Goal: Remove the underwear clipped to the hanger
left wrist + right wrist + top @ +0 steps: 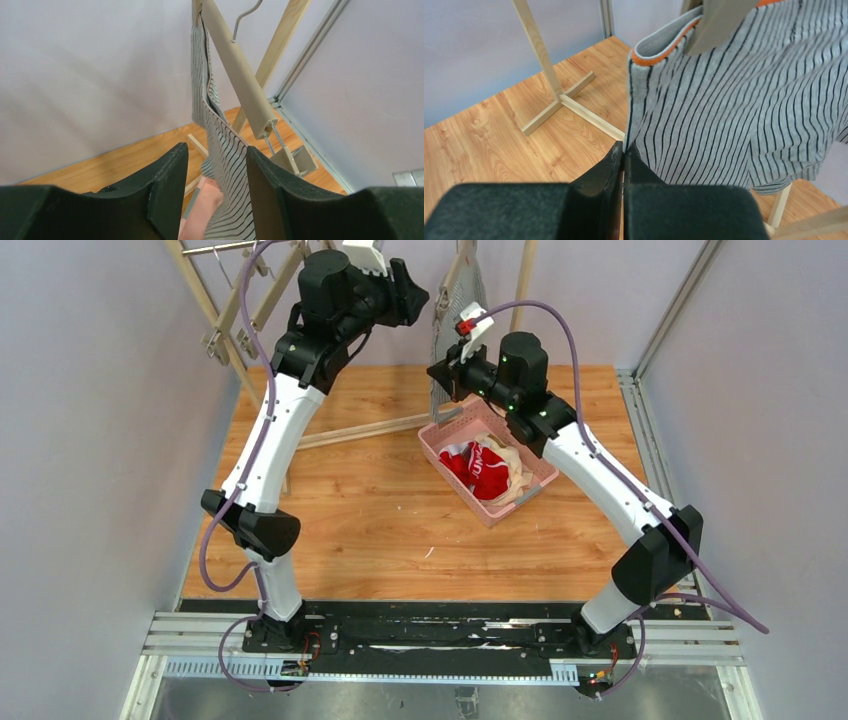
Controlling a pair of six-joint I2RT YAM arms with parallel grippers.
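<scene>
The grey-and-white striped underwear (452, 330) hangs from a beige clip hanger (240, 75) at the back of the table. My left gripper (415, 295) is open, high up, with the hanging cloth (227, 165) still ahead of its fingertips. My right gripper (440, 380) is lower and shut on the side edge of the striped underwear (734, 100), under a beige clip (719, 20). The red underwear (480, 468) and the cream underwear (515, 465) lie in a pink basket (455, 480).
A wooden rack (230, 320) stands at the back left, its floor bar (360, 430) running toward the basket. The clip (295, 160) hanger's bar and metal hook are beside the left gripper. Grey walls close in on both sides and behind.
</scene>
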